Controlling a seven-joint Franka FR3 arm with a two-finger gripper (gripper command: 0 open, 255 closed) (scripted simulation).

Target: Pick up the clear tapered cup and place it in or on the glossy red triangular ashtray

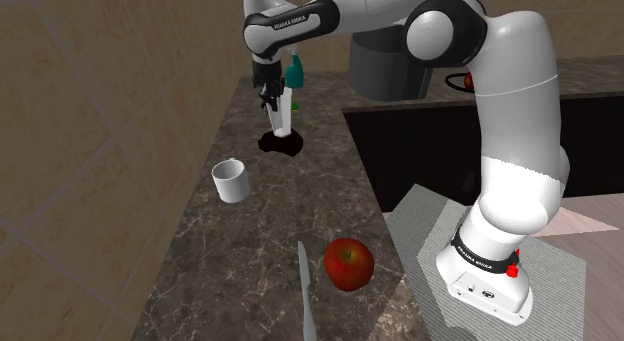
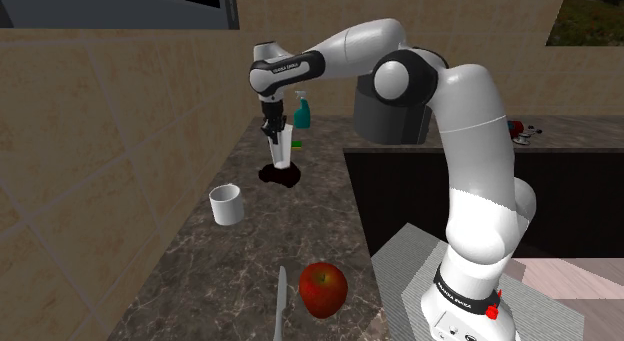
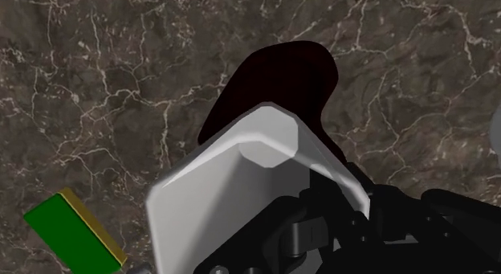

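Black gripper pointing straight down from the white arm, pinching a pale grey-white tapered cup by the wall at its rim. Cup upright, mouth up, narrow base down. Directly beneath the base: a very dark red, almost black ashtray, lying flat on the dark veined bench. Base just at the ashtray's surface; touching or barely clear, cannot tell. From the wrist view, cup base overlapping the near part of the ashtray's dark outline, with a green block with a yellow edge lying on the bench near the cup.

In the shoulder view, a white mug standing upright at 7 o'clock from the ashtray, apart from it. Red apple at 5 o'clock from the mug, well apart. Grey knife flat on the bench, just beside the apple at its 8 o'clock. Teal spray bottle at 1 o'clock from the gripper, farther back along the bench by the wall.
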